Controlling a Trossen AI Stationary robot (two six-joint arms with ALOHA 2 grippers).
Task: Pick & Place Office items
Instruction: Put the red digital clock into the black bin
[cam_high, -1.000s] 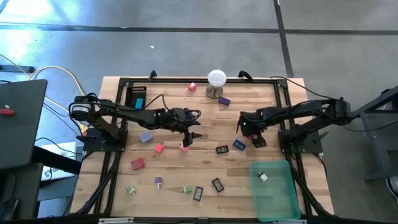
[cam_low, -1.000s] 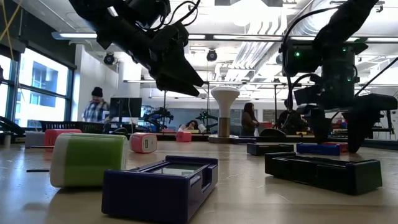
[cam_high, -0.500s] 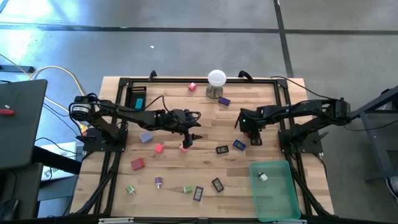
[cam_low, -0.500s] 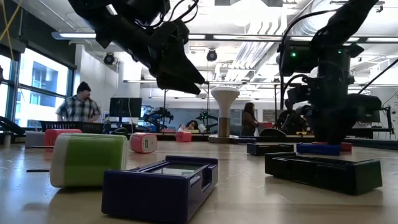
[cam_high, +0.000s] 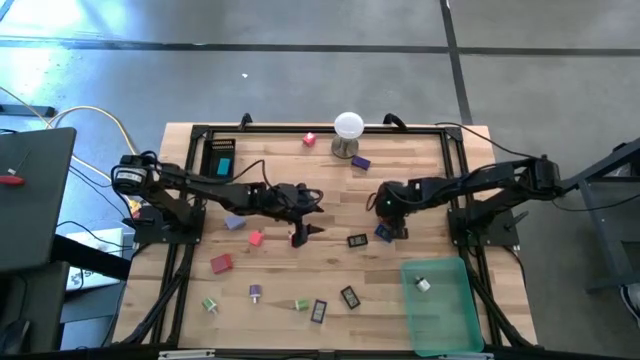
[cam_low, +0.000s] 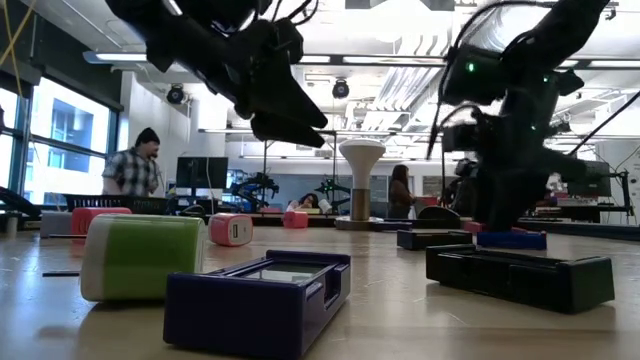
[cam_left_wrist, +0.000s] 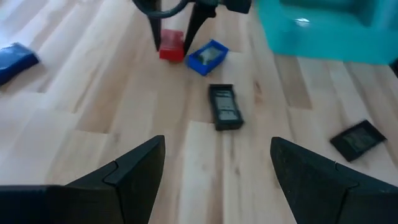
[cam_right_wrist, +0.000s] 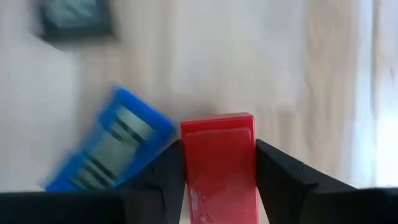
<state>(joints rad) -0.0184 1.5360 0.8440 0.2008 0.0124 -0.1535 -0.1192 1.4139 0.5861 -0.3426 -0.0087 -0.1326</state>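
Step in hand: grasp. Right gripper (cam_right_wrist: 217, 186) has its two dark fingers pressed against both sides of a small red rectangular block (cam_right_wrist: 219, 158), so it's clamped on it, down at the wooden worktop (cam_high: 270, 270) near centre-right. A blue blocky piece with a grey striped insert (cam_right_wrist: 109, 146) sits touching or just beside the block, off one finger's side; a dark flat rectangular piece (cam_right_wrist: 74, 18) lies farther ahead.

Left gripper (cam_left_wrist: 214, 168) hangs above the worktop mid-table, fingers wide apart, nothing between them. Ahead of it: a black flat rectangular piece (cam_left_wrist: 224, 107), and beyond that the same red block (cam_left_wrist: 171, 46) between the right arm's fingers.

Next move, my read: lift straight up so the blue neighbour isn't dragged, then carry left toward the left gripper. The translucent teal plastic tray (cam_high: 440, 305) sits nearer the front edge than the right gripper. One small whitish item (cam_high: 423, 285) is in it already.

Hard to tell:
- whether the block is off the worktop yet; the right wrist view is blurred.
- whether blue piece and red block actually touch.
- in the high view the right gripper covers the block completely.
- low view hides the grip behind black pieces in the foreground.

Many other small pieces are scattered on the worktop.
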